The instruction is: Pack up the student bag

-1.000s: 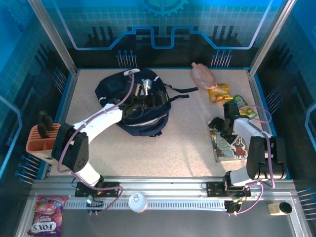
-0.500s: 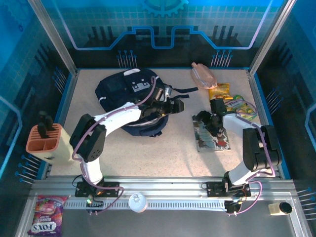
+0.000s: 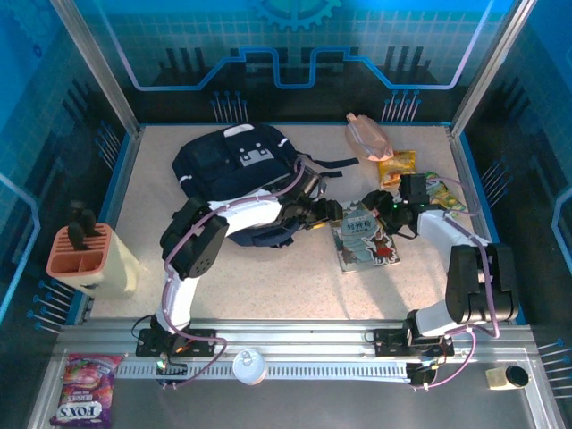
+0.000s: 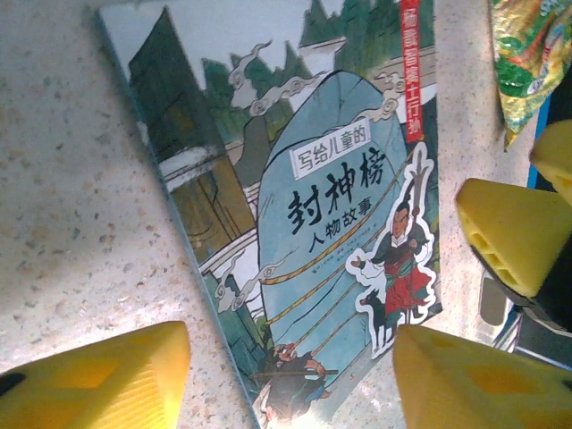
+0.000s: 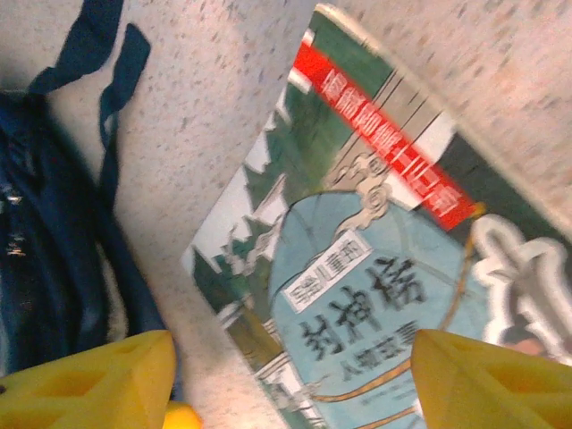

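Student bag (image 3: 234, 163); left claw (image 3: 333, 214), right claw (image 3: 379, 211) face-to-face over book (image 3: 365, 243)

The student bag (image 3: 237, 165) is seen in the upper left part of the table (image 3: 295, 286) in the top view, with a book (image 3: 362, 246) laid flat to its right, near the centre. Snack packets (image 3: 398, 167) are placed above and right of the book, and a holder (image 3: 89, 261) is set at the left edge.

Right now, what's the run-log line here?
left fingers: open above book | right fingers: open above book | student bag: book lies beside it
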Controlling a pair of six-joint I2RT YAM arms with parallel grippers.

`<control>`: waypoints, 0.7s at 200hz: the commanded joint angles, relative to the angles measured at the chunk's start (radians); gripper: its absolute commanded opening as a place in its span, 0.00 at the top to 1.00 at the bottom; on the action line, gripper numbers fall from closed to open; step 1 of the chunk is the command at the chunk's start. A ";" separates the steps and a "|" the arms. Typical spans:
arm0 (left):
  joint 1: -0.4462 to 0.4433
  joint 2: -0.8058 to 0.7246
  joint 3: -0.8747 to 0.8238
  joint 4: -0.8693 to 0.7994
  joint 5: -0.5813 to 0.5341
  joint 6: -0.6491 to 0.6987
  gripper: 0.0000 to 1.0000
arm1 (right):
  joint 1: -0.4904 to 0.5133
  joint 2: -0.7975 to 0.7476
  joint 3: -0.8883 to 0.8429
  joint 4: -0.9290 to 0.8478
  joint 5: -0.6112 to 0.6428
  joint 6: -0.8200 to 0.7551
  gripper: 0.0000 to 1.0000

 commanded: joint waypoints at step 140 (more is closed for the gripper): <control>-0.029 0.117 0.088 -0.058 0.000 -0.051 0.44 | -0.030 0.164 0.014 -0.111 0.037 -0.136 0.39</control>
